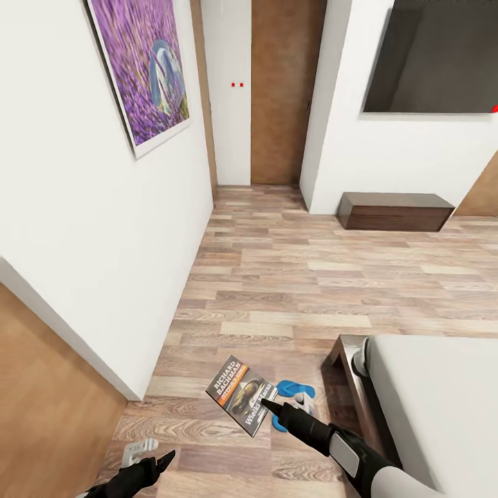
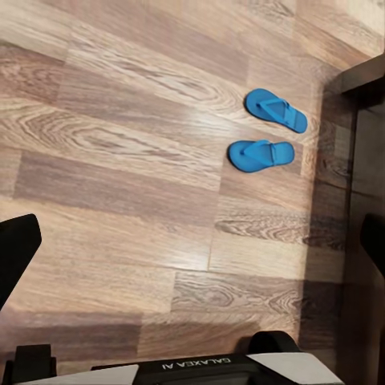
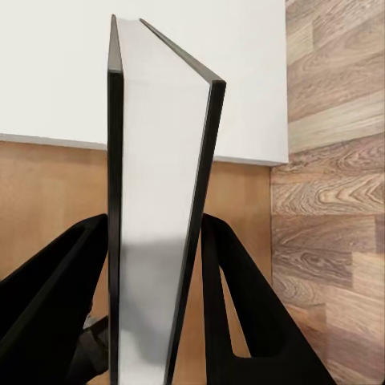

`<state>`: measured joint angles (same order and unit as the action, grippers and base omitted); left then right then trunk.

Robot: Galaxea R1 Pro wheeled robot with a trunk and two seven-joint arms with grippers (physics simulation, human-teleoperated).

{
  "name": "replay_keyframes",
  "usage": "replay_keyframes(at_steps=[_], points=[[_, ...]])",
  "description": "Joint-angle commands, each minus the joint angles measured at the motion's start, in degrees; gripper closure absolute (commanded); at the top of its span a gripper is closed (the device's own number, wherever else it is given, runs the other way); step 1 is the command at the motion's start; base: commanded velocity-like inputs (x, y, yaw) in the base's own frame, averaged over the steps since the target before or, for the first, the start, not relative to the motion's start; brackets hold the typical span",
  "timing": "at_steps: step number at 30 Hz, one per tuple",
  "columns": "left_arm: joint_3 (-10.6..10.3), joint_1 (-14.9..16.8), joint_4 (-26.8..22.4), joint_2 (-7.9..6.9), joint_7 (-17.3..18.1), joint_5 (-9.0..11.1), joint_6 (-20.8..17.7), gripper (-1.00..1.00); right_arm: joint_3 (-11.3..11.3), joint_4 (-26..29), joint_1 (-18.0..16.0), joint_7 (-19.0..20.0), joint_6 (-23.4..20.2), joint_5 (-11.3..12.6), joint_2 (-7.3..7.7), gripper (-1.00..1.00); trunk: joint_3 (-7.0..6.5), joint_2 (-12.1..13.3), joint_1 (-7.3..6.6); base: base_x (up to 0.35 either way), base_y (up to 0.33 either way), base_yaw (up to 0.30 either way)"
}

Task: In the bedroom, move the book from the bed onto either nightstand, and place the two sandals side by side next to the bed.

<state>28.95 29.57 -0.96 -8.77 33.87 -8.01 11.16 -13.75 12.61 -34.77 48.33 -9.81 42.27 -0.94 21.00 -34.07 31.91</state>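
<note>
Two sandals (image 2: 265, 132) lie on the wood-plank floor (image 1: 290, 277); right end effector (image 1: 271, 404) grips the book (image 1: 242, 394); left end effector (image 1: 162, 462) unclenched.

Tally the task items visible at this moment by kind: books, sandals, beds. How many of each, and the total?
Books: 1, the book clamped in the right gripper.
Sandals: 2, one sandal and the other sandal lying on the wood floor beside the bed frame.
Beds: 1, the bed.
Total: 4.
</note>
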Motion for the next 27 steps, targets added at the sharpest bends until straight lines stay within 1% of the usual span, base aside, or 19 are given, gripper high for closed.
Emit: replay_keyframes(at_steps=[1, 10, 12, 15, 17, 23, 27], points=[[0.41, 0.05, 0.08, -0.02, 0.1, -0.61, 0.36, -1.0, -0.17, -0.14, -0.04, 0.1, -0.56, 0.62, 0.06, 1.0, -0.02, -0.07, 0.02, 0.0, 0.0, 0.092], [0.41, 0.05, 0.08, -0.02, 0.14, -0.61, 0.36, -1.0, -0.14, -0.46, 0.12, 0.75, -0.71, 0.62, 0.65, 1.0, -0.87, -0.07, 0.02, 0.0, 0.0, 0.024], [0.41, 0.05, 0.08, -0.02, 0.14, -0.61, 0.36, -1.0, -0.14, -0.47, 0.13, 2.32, -0.72, 0.62, 0.67, 1.0, -1.06, -0.07, 0.02, 0.0, 0.0, 0.001], [0.41, 0.05, 0.08, -0.02, 0.21, -0.61, 0.36, -1.0, -0.14, -0.48, 0.13, 7.2, -0.79, 0.56, 0.68, 1.0, -1.34, -0.07, 0.02, 0.0, 0.0, 0.0], [0.41, 0.05, 0.08, -0.02, 0.22, -0.61, 0.36, -1.0, -0.14, -0.43, 0.14, 9.05, -0.81, 0.54, 0.73, 1.0, -1.52, -0.07, 0.02, 0.0, 0.0, 0.0], [0.39, 0.03, 0.08, 0.05, 0.27, -0.61, 0.36, -1.0, -0.14, -0.54, 0.14, 9.86, -0.62, 0.48, 0.71, 1.0, -2.09, -0.07, 0.02, 0.0, 0.0, 0.0], [0.39, -0.03, 0.08, 0.03, 0.24, -0.61, 0.29, -1.0, -0.14, -0.57, 0.14, 9.89, -0.61, -1.06, 0.76, 1.0, -2.46, -0.07, 0.02, 0.0, 0.0, 0.0]])
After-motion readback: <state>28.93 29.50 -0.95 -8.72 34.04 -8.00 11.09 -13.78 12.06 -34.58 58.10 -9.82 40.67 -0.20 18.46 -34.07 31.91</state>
